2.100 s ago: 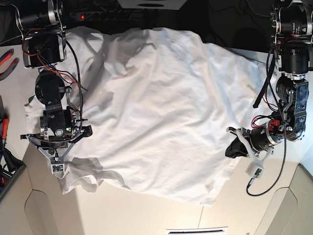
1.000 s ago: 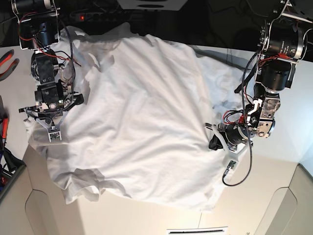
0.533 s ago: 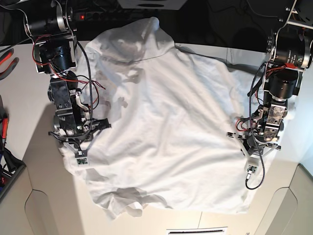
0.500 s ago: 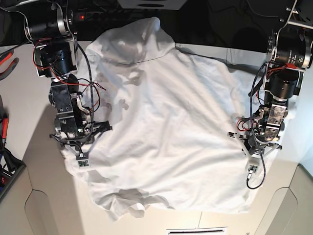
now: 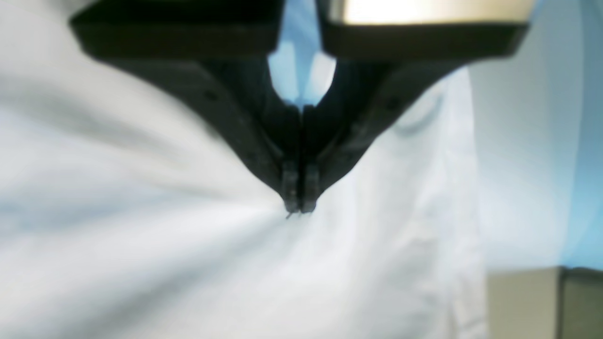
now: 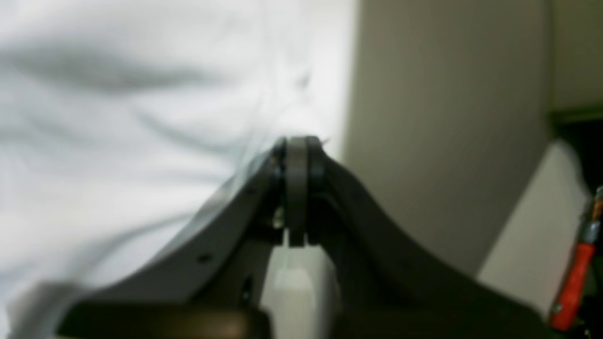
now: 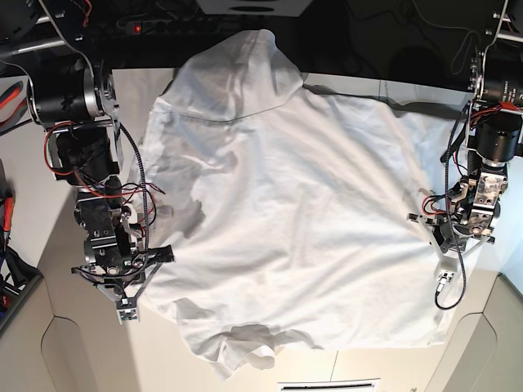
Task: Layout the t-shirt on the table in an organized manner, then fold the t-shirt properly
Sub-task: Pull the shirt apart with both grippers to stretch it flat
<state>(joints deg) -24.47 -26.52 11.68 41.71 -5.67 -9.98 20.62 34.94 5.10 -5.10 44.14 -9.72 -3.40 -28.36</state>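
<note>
Table [image 7: 49, 269]: t-shirt [image 7: 286, 220] spread crosswise

A plain white t-shirt [image 7: 286, 212] with no print lies on a white table [image 7: 33, 155] between black grippers.

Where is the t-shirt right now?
In the base view the t-shirt lies spread across the table, pinched between the right gripper and the left gripper.

Red-handled pliers [image 7: 10, 91] lay at the left edge, and a black power strip [image 7: 151, 27] sat along the top.
</note>
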